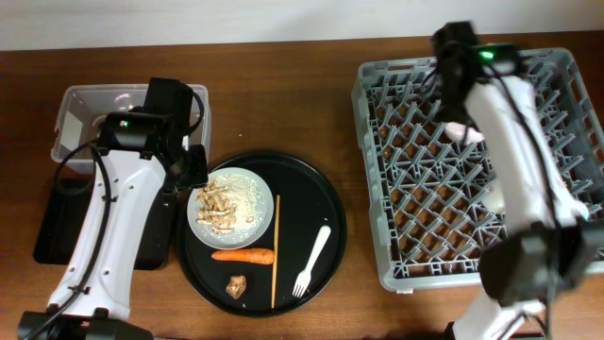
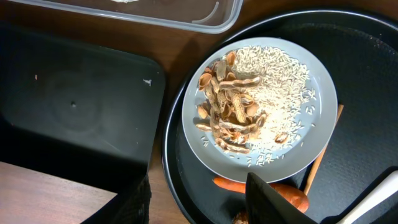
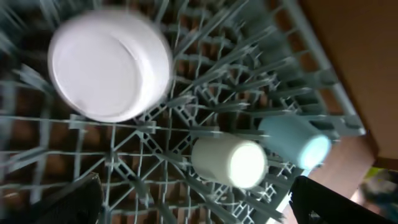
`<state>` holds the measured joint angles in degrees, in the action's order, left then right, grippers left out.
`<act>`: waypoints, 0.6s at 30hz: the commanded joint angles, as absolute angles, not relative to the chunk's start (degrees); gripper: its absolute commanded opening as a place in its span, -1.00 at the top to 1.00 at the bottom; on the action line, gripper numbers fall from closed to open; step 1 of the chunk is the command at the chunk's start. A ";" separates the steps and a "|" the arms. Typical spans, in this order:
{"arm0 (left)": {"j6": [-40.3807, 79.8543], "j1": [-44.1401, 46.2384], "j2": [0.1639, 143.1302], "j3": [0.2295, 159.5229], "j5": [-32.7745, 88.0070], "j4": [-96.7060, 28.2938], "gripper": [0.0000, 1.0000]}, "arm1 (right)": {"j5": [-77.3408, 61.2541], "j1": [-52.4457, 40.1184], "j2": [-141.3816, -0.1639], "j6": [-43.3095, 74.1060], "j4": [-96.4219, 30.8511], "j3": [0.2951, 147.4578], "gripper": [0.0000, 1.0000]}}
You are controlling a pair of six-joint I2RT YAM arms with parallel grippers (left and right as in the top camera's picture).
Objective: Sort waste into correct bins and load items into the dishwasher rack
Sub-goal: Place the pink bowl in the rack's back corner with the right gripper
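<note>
Grey rack (image 1: 374,179) by right edge holds white bowl (image 3: 109,65), white cup (image 3: 230,163), light-blue cup (image 3: 295,142). Mid-bench: plate (image 2: 318,134) of peanut shells (image 2: 229,106), carrot (image 1: 243,255), brown chunk (image 1: 236,285), chopstick (image 1: 276,250), fork (image 1: 312,262). Clear tub (image 1: 66,113) and black flat tray (image 1: 61,227) at left edge

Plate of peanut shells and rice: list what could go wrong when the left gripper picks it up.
1. The plate holds loose rice and peanut shells; any tilt on the way to the clear tub would likely scatter them over the round black tray.
2. The chopstick and carrot lie close by its rim, so the open left gripper may knock or roll them.
</note>
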<state>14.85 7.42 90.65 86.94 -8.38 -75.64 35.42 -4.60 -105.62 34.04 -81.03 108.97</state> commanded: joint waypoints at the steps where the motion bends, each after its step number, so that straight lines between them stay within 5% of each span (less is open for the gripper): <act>1: 15.79 7.33 90.85 87.26 -8.21 -75.50 -0.02 | 34.02 -4.75 -100.03 32.84 -82.76 109.34 -0.97; 8: 15.81 7.33 90.85 87.26 -8.19 -75.75 -0.25 | 26.72 -4.82 -96.07 29.52 -87.88 109.34 -0.97; 18: 15.81 7.33 90.85 87.26 -6.85 -76.07 -0.28 | -9.87 -6.00 -95.98 7.22 -88.20 109.27 -0.97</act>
<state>15.27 7.42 90.65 86.94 -7.90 -75.77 2.52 -4.69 -97.54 15.42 -87.88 108.95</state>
